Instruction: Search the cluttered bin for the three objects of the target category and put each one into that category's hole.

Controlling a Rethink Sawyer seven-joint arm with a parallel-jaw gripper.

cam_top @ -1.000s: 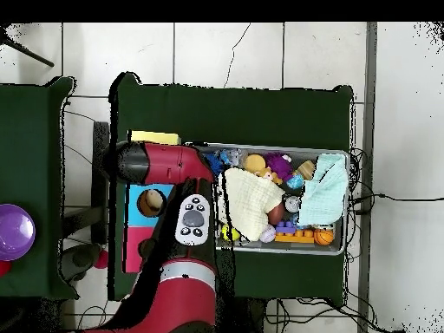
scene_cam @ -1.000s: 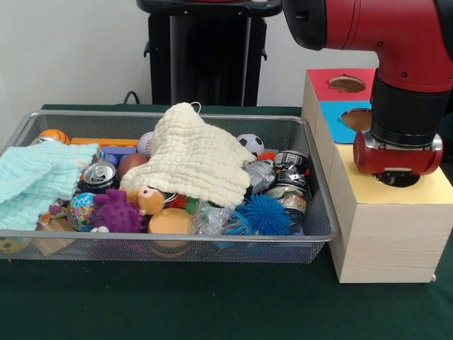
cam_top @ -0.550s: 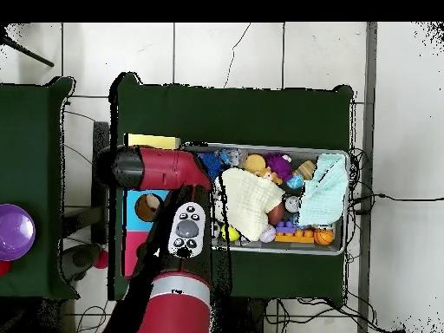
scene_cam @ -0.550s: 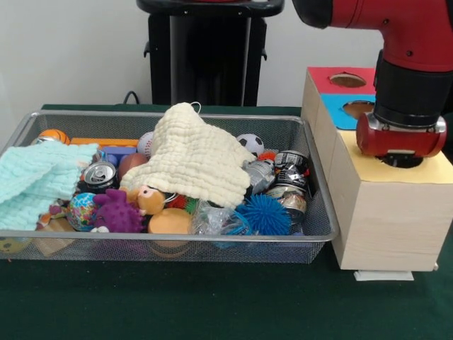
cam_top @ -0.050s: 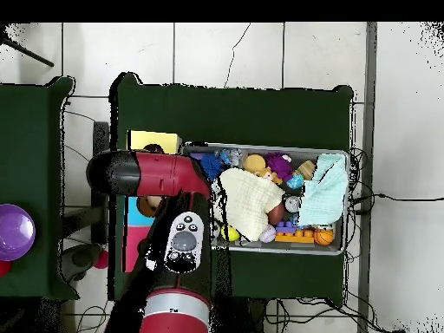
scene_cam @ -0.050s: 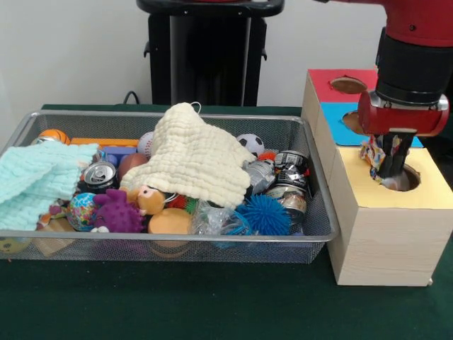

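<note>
**Entry: wrapper at the yellow hole**

Front view: gripper (scene_cam @ -0.050s: 388, 159) is hanging over the yellow hole (scene_cam @ -0.050s: 400, 178) of the box (scene_cam @ -0.050s: 386, 227), jaws pinching a crinkled wrapper (scene_cam @ -0.050s: 371, 151). Risk: the wrapper is sitting off to one side and could be catching the rim or clinging on release.

Overhead view: arm (cam_top @ -0.050s: 143, 173) is covering the hole; only this view is showing the bin (cam_top @ -0.050s: 339, 247) whole.

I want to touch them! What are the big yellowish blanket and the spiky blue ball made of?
The cream cloth looks like soft woven cotton, with a bumpy, matte, waffle-like surface. The blue spiky ball seems to be squishy rubber, judging by its many thin, bendy-looking spikes.
</note>
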